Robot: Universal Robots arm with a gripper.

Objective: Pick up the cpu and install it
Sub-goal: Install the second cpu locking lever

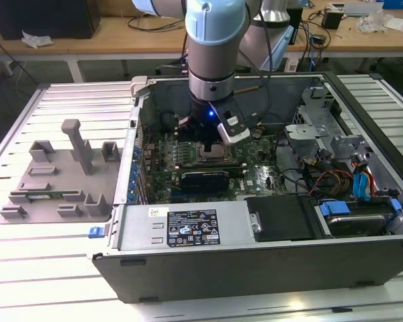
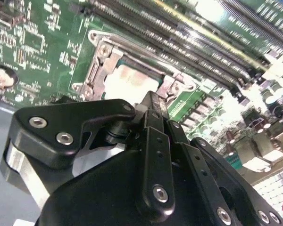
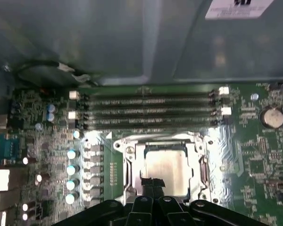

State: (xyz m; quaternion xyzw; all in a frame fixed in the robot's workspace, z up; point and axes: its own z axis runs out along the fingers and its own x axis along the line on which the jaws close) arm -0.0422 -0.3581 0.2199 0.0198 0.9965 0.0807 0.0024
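Scanning from the exterior view's left, I see a grey plastic parts holder (image 1: 60, 178) lying on the slatted white table (image 1: 27, 268), then the open grey computer case (image 1: 255, 251), with my arm reaching down into it over the green motherboard (image 1: 188, 171). My black gripper (image 3: 153, 184) hangs just above the silver metal socket frame (image 3: 129, 176), its fingers (image 2: 153, 117) drawn together with nothing between them. Inside that frame sits the cpu (image 3: 167, 165), a flat square chip with a shiny silver top, lying level below the long dark memory slots (image 3: 146, 110).
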